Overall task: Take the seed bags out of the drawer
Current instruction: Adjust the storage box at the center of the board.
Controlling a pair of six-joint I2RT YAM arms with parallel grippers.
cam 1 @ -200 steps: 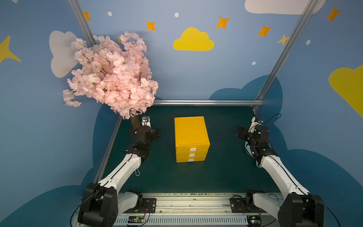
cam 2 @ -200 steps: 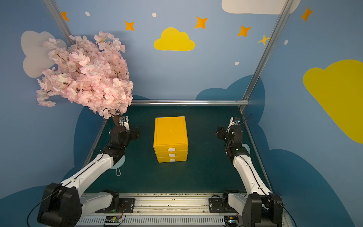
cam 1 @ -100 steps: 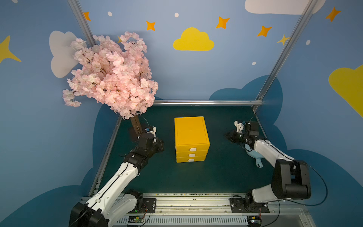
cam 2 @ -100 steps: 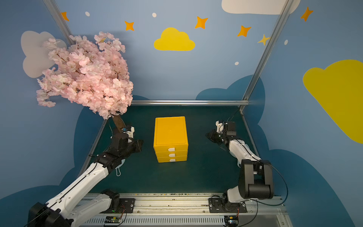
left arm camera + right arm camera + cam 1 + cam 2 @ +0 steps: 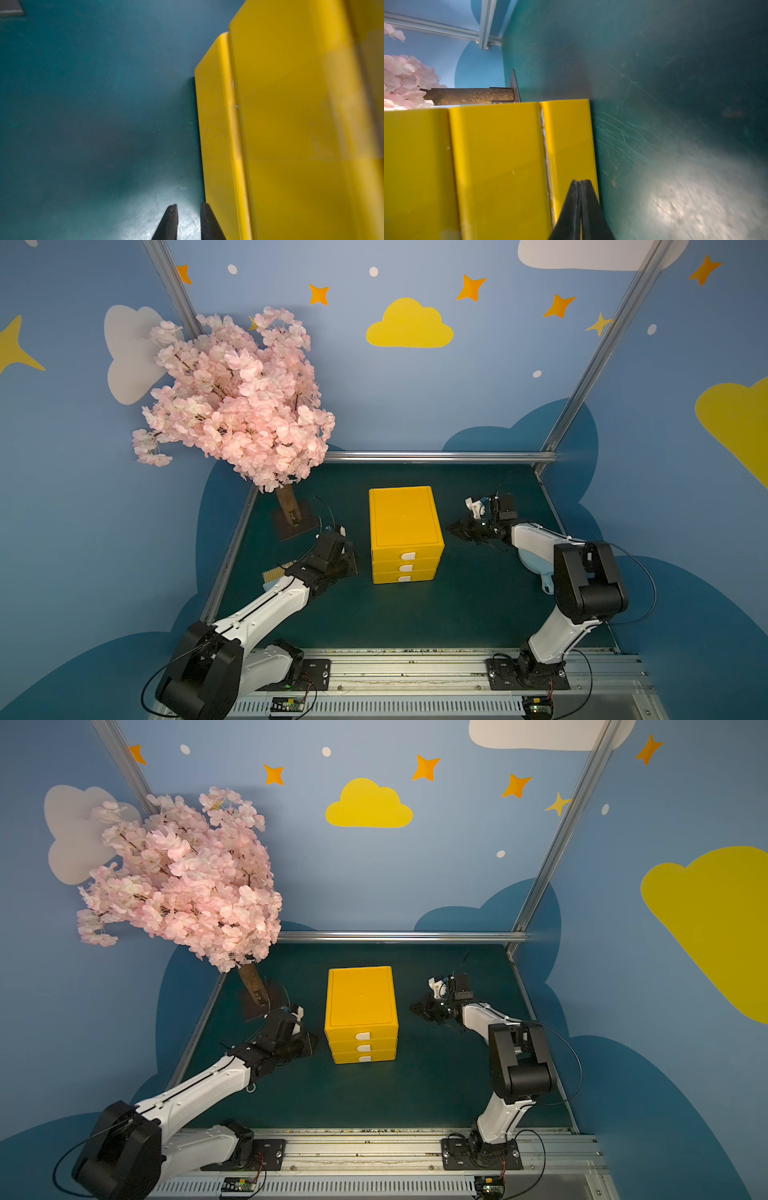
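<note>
— Where's the drawer [image 5: 386, 553]?
— It's the top one of three in the yellow cabinet [image 5: 403, 516], which stands in the middle of the dark green mat [image 5: 478, 614]. Its white tab handle [image 5: 408, 556] faces the arm bases, and its front sits flush with the two drawers below, so it's closed
— And the seed bags?
— Not visible in any view
— What about the left gripper [image 5: 353, 563]?
— It's low by the cabinet's left side, near the front corner. In the left wrist view its fingers [image 5: 170, 220] sit close together, with only a thin strip of mat between the tips and nothing held there. One tip lies right along the edge of the yellow wall in that view, but I can't tell whether it touches
— The right gripper [image 5: 452, 527]?
— Over on the other side, just beside the cabinet's right wall and pointing at it. The right wrist view shows its fingers [image 5: 572, 203] pressed flat together, empty, low where the wall meets the mat. Whether they touch the wall, I can't make out
— Anything else around?
— A pink blossom tree [image 5: 237, 406] on a dark base plate in the far left corner, apart from the cabinet, and a pale blue plastic thing [image 5: 540, 574] lying on the mat under the right arm
</note>
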